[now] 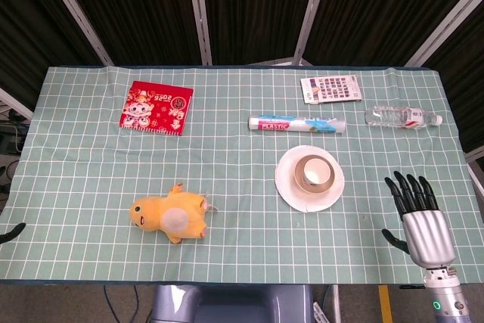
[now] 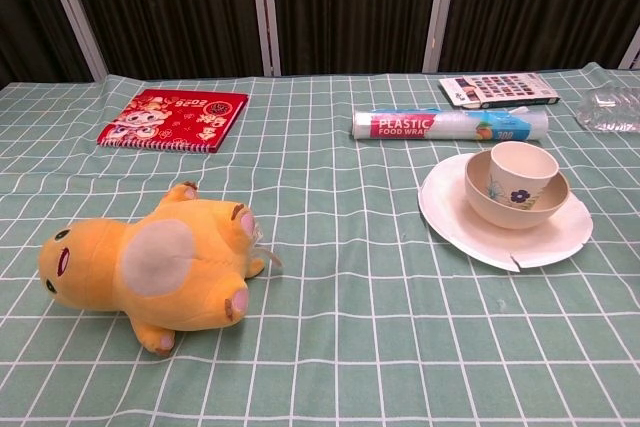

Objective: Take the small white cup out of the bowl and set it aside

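The small white cup (image 2: 521, 173), with a flower print, stands upright inside the beige bowl (image 2: 512, 209); from above the cup (image 1: 313, 176) shows in the bowl (image 1: 301, 167). The bowl rests on a white plate (image 2: 464, 224). My right hand (image 1: 417, 215) hovers at the table's near right corner, to the right of the plate and apart from it, fingers spread and holding nothing. Of my left hand (image 1: 10, 232) only a dark tip shows at the far left edge. The chest view shows neither hand.
A yellow plush toy (image 2: 150, 265) lies front left. At the back are a red booklet (image 1: 156, 107), a plastic-wrap roll (image 1: 296, 123), a card of colour swatches (image 1: 330, 88) and a water bottle (image 1: 402, 117) lying down.
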`<act>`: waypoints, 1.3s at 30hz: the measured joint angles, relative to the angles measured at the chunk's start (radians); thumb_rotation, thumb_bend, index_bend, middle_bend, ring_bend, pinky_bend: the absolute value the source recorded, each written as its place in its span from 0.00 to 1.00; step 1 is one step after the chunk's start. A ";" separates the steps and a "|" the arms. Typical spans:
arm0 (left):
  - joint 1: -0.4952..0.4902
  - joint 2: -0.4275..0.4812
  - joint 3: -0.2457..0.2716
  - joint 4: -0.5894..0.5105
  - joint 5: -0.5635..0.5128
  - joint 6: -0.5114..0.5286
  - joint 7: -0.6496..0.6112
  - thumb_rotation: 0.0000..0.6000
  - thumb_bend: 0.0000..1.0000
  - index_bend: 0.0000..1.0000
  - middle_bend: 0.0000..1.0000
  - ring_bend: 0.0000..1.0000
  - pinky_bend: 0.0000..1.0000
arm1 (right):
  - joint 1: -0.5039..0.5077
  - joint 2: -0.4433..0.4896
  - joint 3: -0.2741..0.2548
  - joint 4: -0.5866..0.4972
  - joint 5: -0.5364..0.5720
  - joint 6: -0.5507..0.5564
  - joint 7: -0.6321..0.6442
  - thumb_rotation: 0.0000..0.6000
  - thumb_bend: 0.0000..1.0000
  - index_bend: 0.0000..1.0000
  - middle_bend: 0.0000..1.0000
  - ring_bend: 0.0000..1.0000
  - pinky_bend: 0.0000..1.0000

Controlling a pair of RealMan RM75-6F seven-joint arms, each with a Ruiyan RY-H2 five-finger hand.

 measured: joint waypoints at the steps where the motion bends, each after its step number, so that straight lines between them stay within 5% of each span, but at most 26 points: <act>1: 0.001 0.002 -0.001 -0.002 -0.001 0.003 -0.003 1.00 0.06 0.00 0.00 0.00 0.00 | 0.004 -0.007 0.001 0.001 -0.006 -0.002 -0.004 1.00 0.02 0.00 0.00 0.00 0.00; 4: 0.004 0.005 -0.002 -0.006 0.000 0.009 -0.009 1.00 0.05 0.00 0.00 0.00 0.00 | 0.028 -0.031 0.005 0.003 -0.025 -0.020 -0.025 1.00 0.02 0.04 0.00 0.00 0.00; 9: 0.004 0.005 0.001 -0.003 0.003 0.004 -0.007 1.00 0.06 0.00 0.00 0.00 0.00 | 0.083 -0.088 0.029 -0.008 -0.049 -0.061 -0.085 1.00 0.09 0.29 0.00 0.00 0.00; 15: 0.003 0.007 -0.002 0.002 0.002 0.003 -0.028 1.00 0.05 0.00 0.00 0.00 0.00 | 0.161 -0.180 0.075 -0.008 -0.004 -0.160 -0.143 1.00 0.19 0.40 0.00 0.00 0.00; 27: -0.001 0.006 -0.002 0.003 0.007 -0.002 -0.033 1.00 0.05 0.00 0.00 0.00 0.00 | 0.267 -0.317 0.153 0.095 0.219 -0.306 -0.211 1.00 0.21 0.43 0.01 0.00 0.00; 39: -0.003 0.006 -0.003 0.000 0.007 -0.005 -0.030 1.00 0.06 0.00 0.00 0.00 0.00 | 0.304 -0.359 0.160 0.167 0.306 -0.340 -0.215 1.00 0.24 0.46 0.02 0.00 0.00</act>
